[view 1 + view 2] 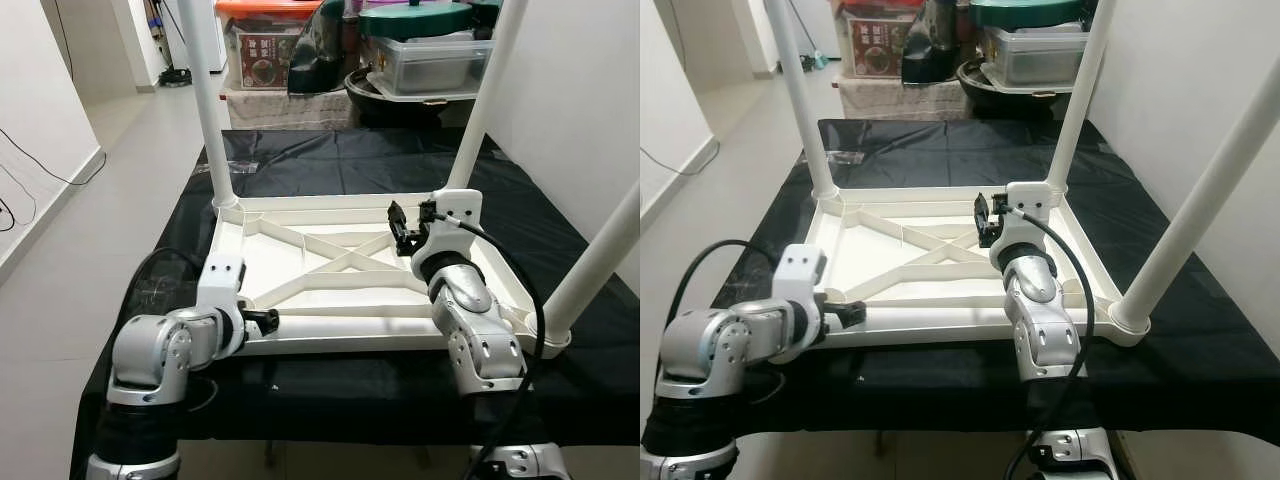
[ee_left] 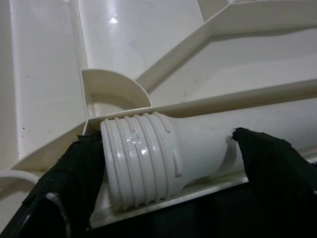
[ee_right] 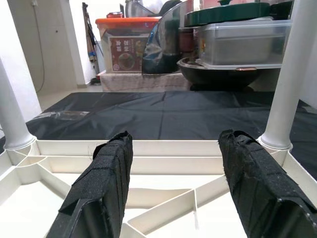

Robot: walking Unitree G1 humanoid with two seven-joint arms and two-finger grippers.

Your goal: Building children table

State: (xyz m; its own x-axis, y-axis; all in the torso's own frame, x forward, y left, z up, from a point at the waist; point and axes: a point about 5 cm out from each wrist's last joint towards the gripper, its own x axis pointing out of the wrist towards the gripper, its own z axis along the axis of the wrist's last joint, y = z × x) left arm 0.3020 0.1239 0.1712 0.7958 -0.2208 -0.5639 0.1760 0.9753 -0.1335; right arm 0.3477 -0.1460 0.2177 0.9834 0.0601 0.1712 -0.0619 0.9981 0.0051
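one loose table leg [image 2: 163, 153] between left gripper [image 2: 168, 163] fingers, lying on tabletop [image 1: 300, 250]

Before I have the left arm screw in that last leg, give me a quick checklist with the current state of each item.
1. Left gripper on the loose leg: ok, fingers either side of its threaded end.
2. Near-left socket free: ok.
3. Leg upright over the socket: not ok, it lies flat along the tabletop's near edge.
4. Three other legs standing in their corners: ok.
5. Right gripper clear: ok, open, holding nothing, above the frame.
6. Thread condition: looks ok.
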